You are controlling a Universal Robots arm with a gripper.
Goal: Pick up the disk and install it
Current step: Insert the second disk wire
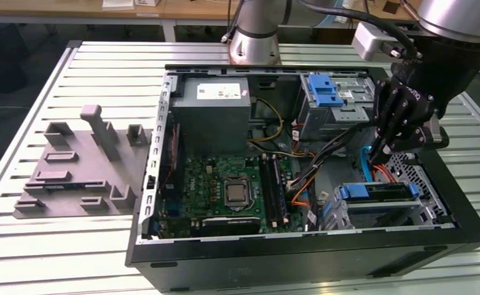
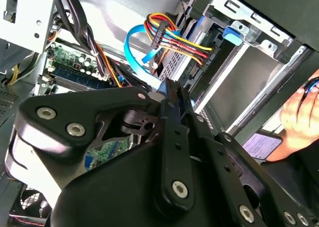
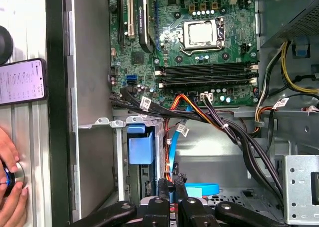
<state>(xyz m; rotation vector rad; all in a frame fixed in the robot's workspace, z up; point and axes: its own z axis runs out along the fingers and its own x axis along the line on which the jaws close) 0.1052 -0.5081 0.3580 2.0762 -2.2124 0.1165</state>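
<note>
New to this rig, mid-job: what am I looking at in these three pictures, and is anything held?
A robot arm puts its black gripper into an open computer case on a slatted table. The exterior view watches from off the arm; both wrist views ride on it, looking into the case at motherboard and cables. The gripper hangs by the drive cage. A grey fixture lies beside the case; a hand and phone are outside it. Whether anything is gripped, I cannot tell.

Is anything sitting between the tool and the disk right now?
Yes. In the exterior view, a blue data cable and red-orange wires run between the tool and the disk.
</note>
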